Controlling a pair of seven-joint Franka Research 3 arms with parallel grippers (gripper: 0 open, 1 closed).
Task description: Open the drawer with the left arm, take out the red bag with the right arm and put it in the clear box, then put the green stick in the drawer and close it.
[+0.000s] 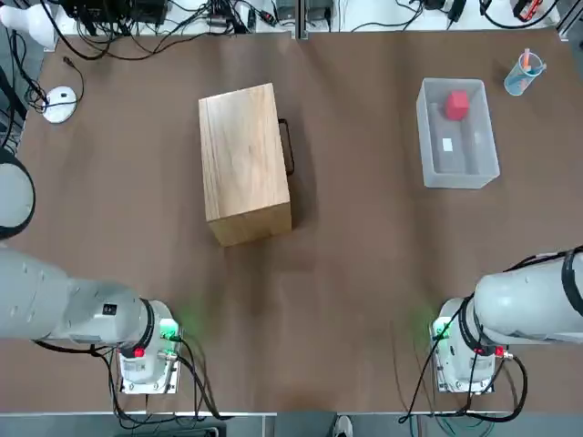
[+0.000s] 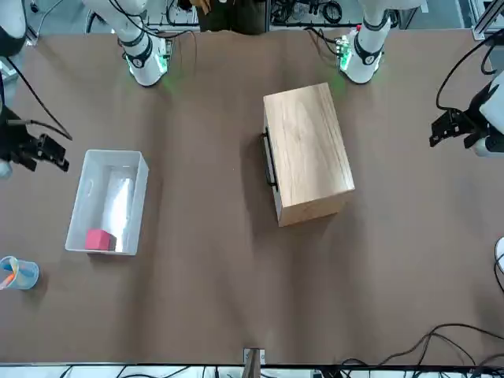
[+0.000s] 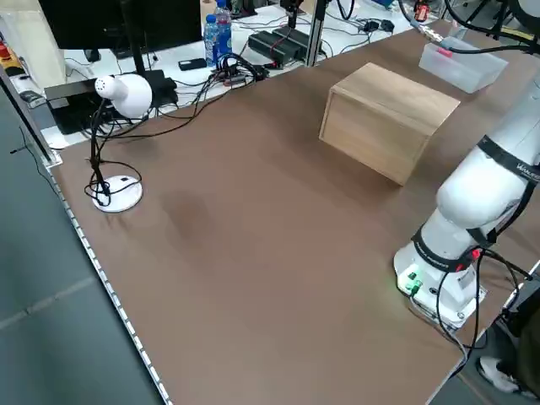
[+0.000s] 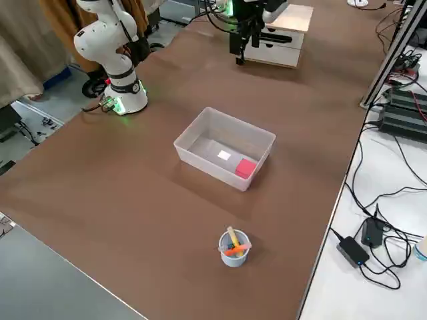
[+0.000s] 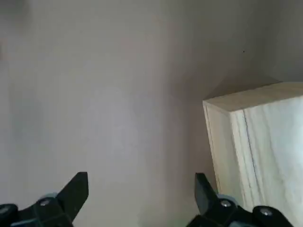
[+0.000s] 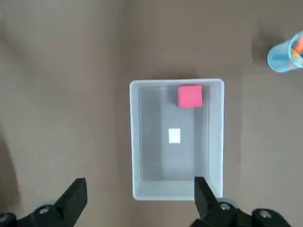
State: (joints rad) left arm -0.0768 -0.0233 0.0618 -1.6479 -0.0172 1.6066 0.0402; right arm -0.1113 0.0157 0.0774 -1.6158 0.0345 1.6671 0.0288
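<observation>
Two grippers: my left gripper (image 5: pixel 142 175) stands open and empty, at the right edge of the front view; my right gripper (image 6: pixel 141 178) likewise, at that view's upper left.
Wooden box (image 1: pixel 244 159): upper left centre of the top view, long axis running roughly top to bottom; drawer fronts (image 4: pixel 277 55) closed flush.
Handle (image 1: pixel 287 146): on the box's right-hand face in the top view, the side away from my left arm (image 1: pixel 82 296).
Clear box (image 1: pixel 458 168): upper right of the top view; pinkish-red block (image 1: pixel 457 105) inside, towards its top end. Whether this is the red bag, I cannot confirm.
Cup (image 1: pixel 525 73): beside the clear box, sticks inside; no green one discernible.
Assessment: if opening is due, my left gripper must pass over the wooden box to reach the handle; clipping its top is the risk.
</observation>
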